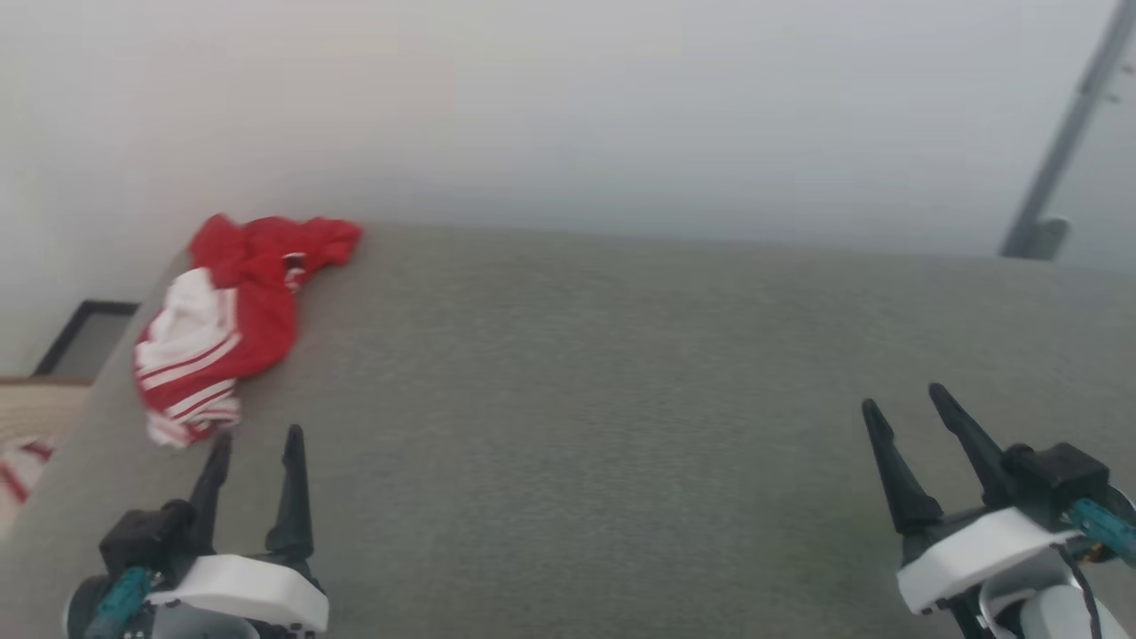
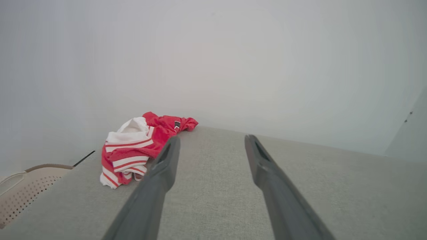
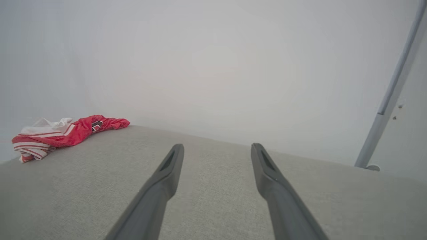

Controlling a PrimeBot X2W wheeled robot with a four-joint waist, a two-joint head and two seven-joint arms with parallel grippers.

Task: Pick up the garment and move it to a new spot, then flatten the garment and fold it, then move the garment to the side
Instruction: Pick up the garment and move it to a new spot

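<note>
At the far left, off the edge of the work surface, stands a beige perforated basket [image 2: 23, 190] with a bit of red-and-white striped cloth [image 1: 16, 475] in it. That cloth is not the piece to be handled.

The red jersey T-shirt [image 1: 231, 311] lies crumpled in the far-left corner of the grey fabric-covered surface [image 1: 621, 399], close along its left edge. In the head view its long axis runs from about 7 o'clock, where the white sleeve with red stripes is bunched, to about 1 o'clock, where plain red cloth reaches the far edge. Only a scrap of the dark number shows.

The left gripper [image 1: 257, 435] is just short of the striped end, its two fingers spread apart with nothing between them. From it the shirt lies at 11 to 12 o'clock. In the left wrist view the heap sits at roughly 10 o'clock off the left finger, beside the gap and not inside it. That fingertip does not touch the hem.

The right gripper [image 1: 903, 397] is well apart from the shirt, across bare fabric, with its fingers also spread and empty. From it the shirt lies at about 10 o'clock. At the far right a grey pole [image 1: 1056, 151] leans against the wall.

The left arm is plainly the nearer one. The pick-up likely calls for a short reach forward and slightly left.
</note>
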